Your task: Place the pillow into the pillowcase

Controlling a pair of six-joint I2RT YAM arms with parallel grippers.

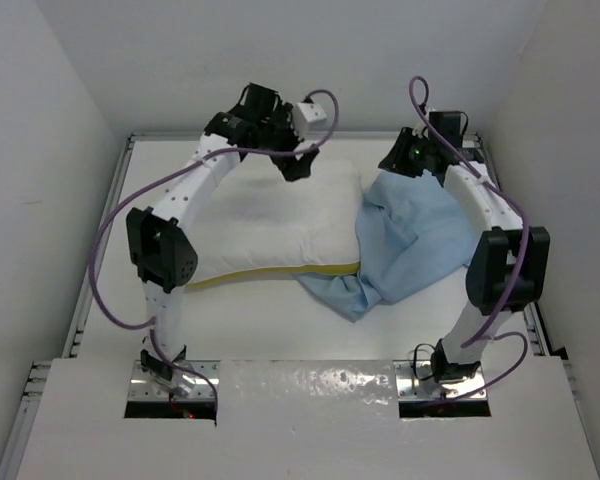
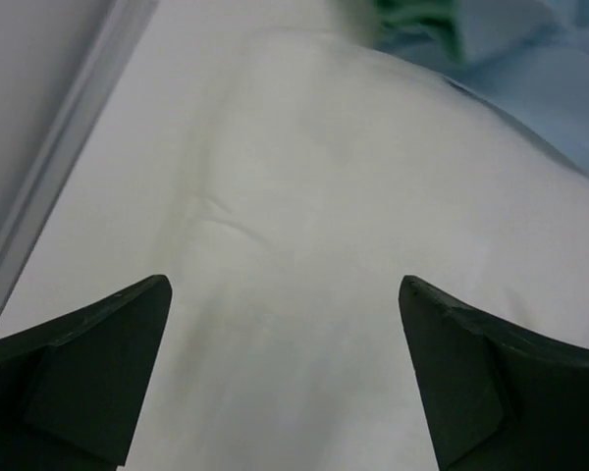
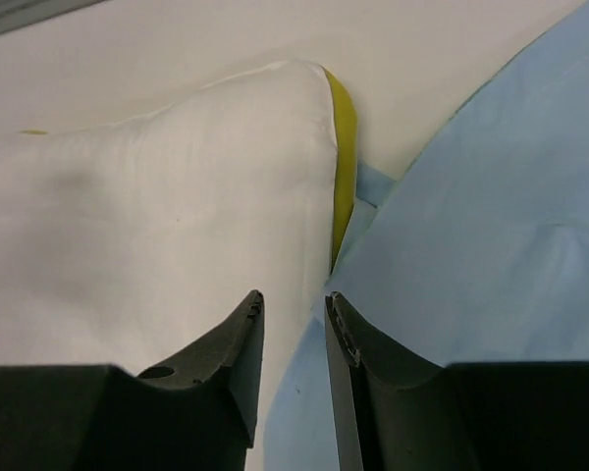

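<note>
From above, the puffy white rectangular pillow with a yellow side band [image 1: 280, 225] lies mid-table, and the crumpled thin light-blue fabric pillowcase [image 1: 410, 240] touches its right end.

Left wrist: the left gripper [image 2: 283, 289] is spread wide above the pillow.

Right wrist: the right gripper [image 3: 293, 299] is narrowly parted and empty over the line where pillow meets pillowcase.

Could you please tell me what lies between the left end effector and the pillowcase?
Only the pillow lies there, as the left wrist view shows.

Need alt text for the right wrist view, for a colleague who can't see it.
The right gripper, jaws narrowly apart, is over the line where the white pillow meets the light blue pillowcase. The pillow's yellow band shows along that edge.
</note>
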